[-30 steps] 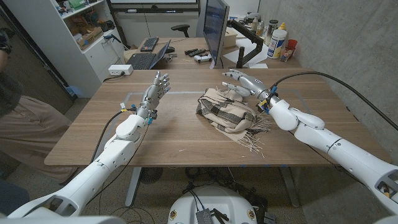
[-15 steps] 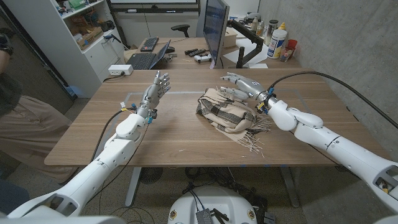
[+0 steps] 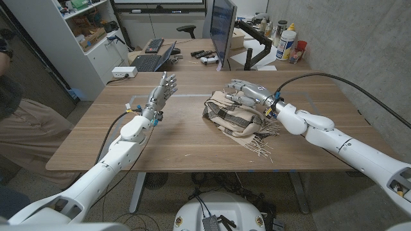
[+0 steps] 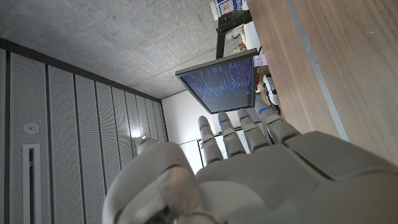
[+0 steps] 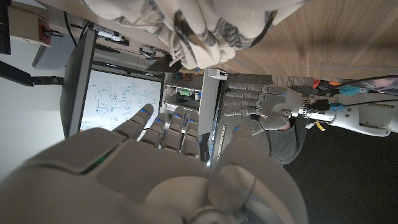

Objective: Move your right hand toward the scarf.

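Right robot hand point(image 3: 246, 90) has shifted left over the scarf's point(image 3: 234, 113) far edge, fingers apart, holding nothing; reach looks nearly complete, grasp not started

Concrete wall point(image 3: 359, 38), white shelving point(image 3: 70, 38), desk monitor point(image 3: 222, 29)

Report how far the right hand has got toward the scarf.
Done: the right hand has reached the far edge of the scarf on the table, fingers spread over the cloth. In hand: nothing is held; whether the fingers touch the fabric cannot be told. Left: little, at most a final lowering onto the scarf. The left hand waits upright, apart, empty.
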Tool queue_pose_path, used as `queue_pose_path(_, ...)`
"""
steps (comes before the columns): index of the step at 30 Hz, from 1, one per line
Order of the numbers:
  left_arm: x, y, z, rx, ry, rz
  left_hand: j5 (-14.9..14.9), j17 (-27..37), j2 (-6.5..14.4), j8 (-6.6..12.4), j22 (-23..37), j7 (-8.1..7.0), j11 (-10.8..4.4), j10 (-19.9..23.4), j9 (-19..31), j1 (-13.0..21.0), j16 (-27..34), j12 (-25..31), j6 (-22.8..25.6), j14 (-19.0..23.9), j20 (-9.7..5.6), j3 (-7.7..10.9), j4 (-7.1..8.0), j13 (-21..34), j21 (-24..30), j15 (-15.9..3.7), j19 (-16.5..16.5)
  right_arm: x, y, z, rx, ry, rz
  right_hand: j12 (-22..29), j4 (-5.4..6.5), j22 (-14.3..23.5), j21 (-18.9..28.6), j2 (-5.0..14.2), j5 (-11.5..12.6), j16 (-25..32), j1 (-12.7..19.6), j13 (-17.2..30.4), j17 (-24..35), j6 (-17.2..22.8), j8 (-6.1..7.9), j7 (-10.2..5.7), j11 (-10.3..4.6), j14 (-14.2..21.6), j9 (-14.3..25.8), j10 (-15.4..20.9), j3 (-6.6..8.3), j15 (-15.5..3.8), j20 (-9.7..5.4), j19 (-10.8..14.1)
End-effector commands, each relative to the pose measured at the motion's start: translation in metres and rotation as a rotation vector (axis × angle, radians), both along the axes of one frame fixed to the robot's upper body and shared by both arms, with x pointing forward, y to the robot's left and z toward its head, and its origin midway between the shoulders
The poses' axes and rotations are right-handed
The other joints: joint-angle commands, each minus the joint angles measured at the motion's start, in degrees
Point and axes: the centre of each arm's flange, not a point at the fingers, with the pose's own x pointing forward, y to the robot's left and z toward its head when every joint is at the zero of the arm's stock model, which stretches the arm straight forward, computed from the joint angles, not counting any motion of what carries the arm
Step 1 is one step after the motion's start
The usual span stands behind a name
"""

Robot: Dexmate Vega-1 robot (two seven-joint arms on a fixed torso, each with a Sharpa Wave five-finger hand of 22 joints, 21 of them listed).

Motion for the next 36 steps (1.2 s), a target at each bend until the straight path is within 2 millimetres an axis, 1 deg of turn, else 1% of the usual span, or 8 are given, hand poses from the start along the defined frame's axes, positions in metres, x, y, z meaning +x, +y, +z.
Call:
queue_pose_path(1,0.0,-0.002,-0.002,0.0,0.002,-0.005,0.4,0.1,0.1,0.07,0.1,0.1,0.37,0.0,0.3,0.7,0.4,0.2,-0.2,-0.1,-0.01,-0.04,-0.22,0.3,0.2,-4.05,0.0,0.0,0.005,-0.006,-0.055,0.01,0.011,-0.1,-0.12,0.1,-0.1,0.06,0.2,0.1,0.8,0.2,-0.1,0.3,0.05,-0.08,-0.09,-0.2,0.3,0.0,0.34,-3.67,-0.22,-0.2)
queue_pose_path(19,-0.005,-0.001,-0.005,-0.003,0.0,0.002,0.4,0.1,0.1,0.08,0.1,0.19,0.31,0.0,0.3,0.7,0.4,0.2,-0.2,-0.1,-0.02,-0.03,-0.26,0.3,0.2,-4.03,0.0,0.003,0.016,-0.013,-0.083,0.023,0.039,0.0,-0.25,0.1,-0.1,0.06,0.3,0.2,1.0,0.2,-0.1,0.3,-0.01,-0.06,-0.05,-0.1,0.3,0.1,0.46,-3.86,-0.1,-0.3)
queue_pose_path(27,-0.006,-0.002,-0.006,-0.003,0.003,0.004,0.4,0.1,0.1,0.12,0.1,0.14,0.48,0.0,0.3,0.7,0.4,0.2,-0.1,-0.1,0.01,-0.03,-0.28,0.3,0.2,-4.01,0.0,0.005,0.017,-0.016,-0.093,0.034,0.04,0.0,-0.29,0.1,-0.1,0.03,0.3,0.2,1.0,0.2,-0.1,0.4,0.01,-0.08,-0.09,-0.1,0.3,0.1,0.49,-3.81,-0.07,-0.3)
queue_pose_path(36,-0.008,-0.004,-0.007,-0.002,0.003,0.005,0.4,0.1,0.1,0.11,0.1,0.22,0.32,0.0,0.3,0.7,0.5,0.3,-0.1,0.0,-0.03,-0.02,-0.29,0.3,0.2,-4.02,0.0,0.007,0.016,-0.021,-0.105,0.051,0.042,0.1,-0.33,0.1,0.0,-0.01,0.3,0.2,1.0,0.2,0.0,0.5,0.0,-0.05,-0.09,-0.1,0.3,0.3,0.51,-3.82,-0.07,-0.2)
